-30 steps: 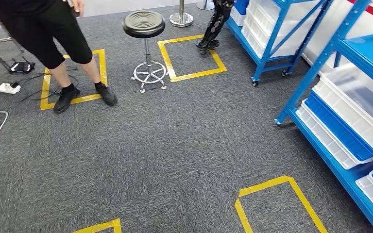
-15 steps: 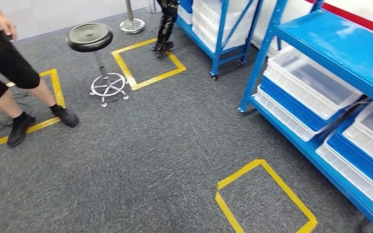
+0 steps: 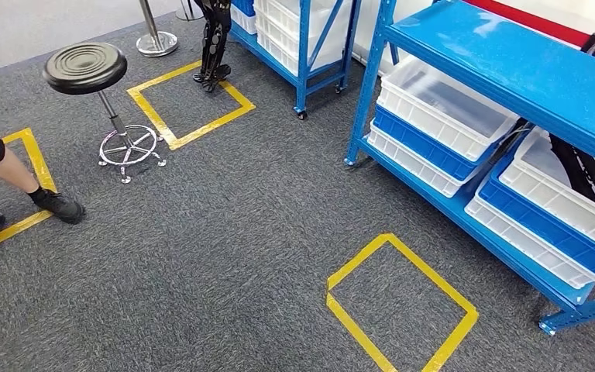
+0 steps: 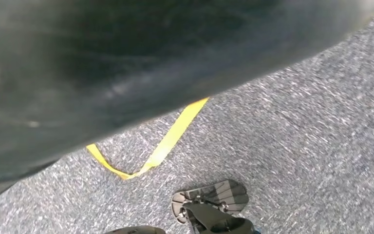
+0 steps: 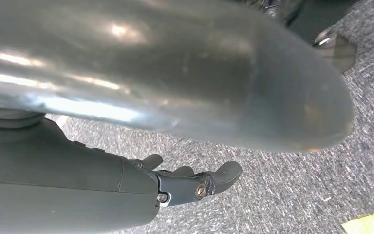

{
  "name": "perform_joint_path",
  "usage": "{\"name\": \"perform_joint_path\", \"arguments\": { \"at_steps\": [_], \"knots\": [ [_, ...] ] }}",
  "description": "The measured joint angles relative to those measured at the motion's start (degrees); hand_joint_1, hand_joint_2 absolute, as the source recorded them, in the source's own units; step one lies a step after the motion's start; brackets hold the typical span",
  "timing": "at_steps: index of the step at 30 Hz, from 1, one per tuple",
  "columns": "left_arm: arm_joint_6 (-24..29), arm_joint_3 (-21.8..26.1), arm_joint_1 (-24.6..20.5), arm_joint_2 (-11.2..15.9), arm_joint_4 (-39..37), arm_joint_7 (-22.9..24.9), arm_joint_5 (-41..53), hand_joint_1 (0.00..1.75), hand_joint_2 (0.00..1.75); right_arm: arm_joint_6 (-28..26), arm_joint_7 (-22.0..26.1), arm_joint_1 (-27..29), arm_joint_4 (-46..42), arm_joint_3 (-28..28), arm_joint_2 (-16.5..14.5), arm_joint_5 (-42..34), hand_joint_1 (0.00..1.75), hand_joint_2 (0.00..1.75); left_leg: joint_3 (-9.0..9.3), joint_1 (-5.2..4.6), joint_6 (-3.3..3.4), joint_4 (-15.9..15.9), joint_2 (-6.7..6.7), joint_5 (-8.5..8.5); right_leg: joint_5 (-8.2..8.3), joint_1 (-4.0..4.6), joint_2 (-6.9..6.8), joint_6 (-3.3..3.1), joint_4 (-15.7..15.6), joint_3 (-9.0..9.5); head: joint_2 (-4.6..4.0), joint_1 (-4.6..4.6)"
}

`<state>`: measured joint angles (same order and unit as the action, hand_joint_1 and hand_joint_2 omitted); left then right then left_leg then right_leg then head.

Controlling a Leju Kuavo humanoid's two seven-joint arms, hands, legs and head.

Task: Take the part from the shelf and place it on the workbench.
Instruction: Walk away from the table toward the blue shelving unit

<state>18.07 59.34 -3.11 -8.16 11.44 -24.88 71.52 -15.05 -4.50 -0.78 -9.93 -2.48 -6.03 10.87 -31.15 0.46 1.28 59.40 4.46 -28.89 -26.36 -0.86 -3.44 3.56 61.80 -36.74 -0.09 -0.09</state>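
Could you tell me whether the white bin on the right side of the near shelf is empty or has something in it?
It has something in it: the white bin on the blue shelf holds a long black part lying across its inside. What the part is, I cannot tell.

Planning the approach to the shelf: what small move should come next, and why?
Probably keep turning right and step toward the blue shelf. It sits off to the right, its white bins out of reach, and the right hand hangs empty over the carpet.
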Motion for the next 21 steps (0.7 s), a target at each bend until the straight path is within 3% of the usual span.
{"name": "perform_joint_path", "arguments": {
  "at_steps": [2, 4, 5, 7, 8, 10, 11, 12, 14, 15, 17, 18, 19, 20, 21],
  "knots": [
    [-0.05, 0.01, 0.01, 0.02, 0.01, -0.02, 0.00, 0.00, 0.00, -0.02, 0.00, -0.20, -0.01, 0.01, -0.03, 0.01, 0.00, 0.00, 0.60, -0.27, -0.72, -0.09, 1.14, -0.51, 1.23, 0.37, -1.79, -0.62, -3.07, 1.86, 0.00, -0.11],
    [-0.07, 0.02, -0.13, -0.03, 0.02, -0.04, 0.00, 0.00, 0.00, -0.03, 0.00, -0.22, 0.00, 0.01, -0.02, 0.02, 0.00, 0.00, 1.36, -0.17, -1.46, -0.41, 2.31, -0.89, 1.63, 0.47, -0.45, -1.40, -3.25, 1.89, 0.00, -0.20],
    [-0.08, 0.02, -0.21, -0.05, 0.02, -0.09, 0.00, 0.00, 0.00, -0.04, 0.00, -0.19, 0.00, 0.00, 0.01, 0.01, 0.00, 0.00, 1.56, 0.00, -1.82, -0.18, 1.97, -1.30, 1.73, 0.27, 0.31, -1.75, -3.47, 2.07, 0.00, -0.26],
    [-0.18, 0.02, -0.27, -0.09, 0.01, -0.24, 0.01, 0.00, 0.00, -0.05, -0.02, -0.17, 0.00, -0.01, 0.05, -0.05, 0.00, 0.00, 0.36, 0.29, -2.30, 3.38, -0.79, -3.74, 1.87, -0.26, 1.81, -2.52, -3.88, 2.72, 0.00, -0.61],
    [-0.24, 0.02, -0.23, -0.08, 0.01, -0.30, 0.03, 0.00, 0.00, -0.05, -0.03, -0.17, 0.01, -0.02, 0.01, -0.08, 0.00, 0.00, -1.21, 0.35, -2.35, 6.87, -2.60, -5.55, 1.85, -0.28, 2.51, -2.76, -3.90, 2.81, 0.00, -0.79],
    [-0.32, 0.03, -0.07, -0.06, -0.01, -0.33, 0.07, 0.00, 0.00, -0.05, -0.06, -0.20, 0.01, -0.02, -0.08, -0.09, 0.00, 0.00, -5.02, 0.36, -2.37, 14.16, -4.34, -8.42, 1.79, -0.14, 4.15, -3.03, -3.86, 2.87, 0.00, -0.84],
    [-0.33, 0.04, 0.02, -0.05, -0.01, -0.32, 0.09, 0.00, 0.00, -0.05, -0.10, -0.17, 0.01, -0.02, -0.11, -0.12, 0.00, 0.00, -6.15, 0.36, -2.34, 15.70, -4.56, -8.35, 1.77, -0.07, 5.09, -3.05, -3.84, 2.95, 0.00, -0.83],
    [-0.35, 0.04, 0.07, -0.05, -0.01, -0.32, 0.14, 0.00, 0.00, -0.04, -0.14, -0.12, 0.01, -0.02, -0.10, -0.16, 0.00, 0.00, -6.36, 0.38, -2.28, 15.20, -4.66, -7.19, 1.75, -0.05, 6.02, -3.05, -3.81, 3.07, 0.00, -0.83],
    [-0.39, 0.04, 0.10, -0.01, -0.01, -0.33, 0.27, 0.00, 0.00, 0.00, -0.20, -0.03, 0.01, -0.02, -0.11, -0.25, 0.00, 0.00, -4.05, 0.57, -2.17, 8.72, -5.55, -2.64, 1.68, -0.08, 7.76, -2.96, -3.76, 3.40, 0.00, -0.84],
    [-0.42, 0.04, 0.10, 0.02, -0.01, -0.34, 0.33, 0.00, 0.00, 0.02, -0.19, -0.03, 0.01, -0.02, -0.13, -0.27, 0.00, 0.00, -2.57, 0.74, -2.17, 4.98, -6.96, -0.93, 1.61, 0.03, 8.48, -2.83, -3.65, 3.43, 0.00, -0.85],
    [-0.43, 0.03, 0.06, 0.06, -0.02, -0.37, 0.39, 0.00, 0.00, 0.03, -0.18, -0.08, 0.01, -0.02, -0.17, -0.27, 0.00, 0.00, -0.94, 0.87, -2.02, 0.62, -9.09, 0.49, 1.57, 0.13, 9.71, -2.30, -3.57, 3.09, 0.00, -0.83],
    [-0.43, 0.02, 0.02, 0.06, -0.02, -0.39, 0.42, 0.00, 0.00, 0.03, -0.17, -0.05, 0.01, -0.02, -0.18, -0.27, 0.00, 0.00, -0.87, 0.73, -1.80, 0.24, -9.33, 0.33, 1.67, 0.11, 10.24, -1.94, -3.63, 2.84, 0.00, -0.84],
    [-0.42, 0.03, -0.01, 0.07, -0.02, -0.40, 0.43, 0.00, 0.00, 0.03, -0.17, 0.04, 0.01, -0.02, -0.18, -0.27, 0.00, 0.00, -0.87, 0.60, -1.41, 0.08, -8.70, 0.49, 1.81, 0.00, 10.83, -1.55, -3.78, 2.47, 0.00, -0.83],
    [-0.40, 0.03, -0.05, 0.08, -0.01, -0.40, 0.43, 0.00, 0.00, 0.03, -0.17, 0.18, 0.02, -0.02, -0.18, -0.27, 0.00, 0.00, -0.69, 0.57, -1.00, -0.11, -8.06, 0.68, 1.87, -0.10, 10.70, -1.26, -3.68, 2.19, 0.00, -0.84],
    [-0.37, 0.04, -0.08, 0.09, 0.00, -0.42, 0.42, 0.00, 0.00, 0.03, -0.18, 0.28, 0.02, -0.02, -0.17, -0.26, 0.00, 0.00, -0.52, 0.61, -0.55, -0.32, -7.41, 0.88, 1.52, -0.05, 9.61, -1.14, -2.91, 1.63, 0.00, -0.74]
  ]
}}
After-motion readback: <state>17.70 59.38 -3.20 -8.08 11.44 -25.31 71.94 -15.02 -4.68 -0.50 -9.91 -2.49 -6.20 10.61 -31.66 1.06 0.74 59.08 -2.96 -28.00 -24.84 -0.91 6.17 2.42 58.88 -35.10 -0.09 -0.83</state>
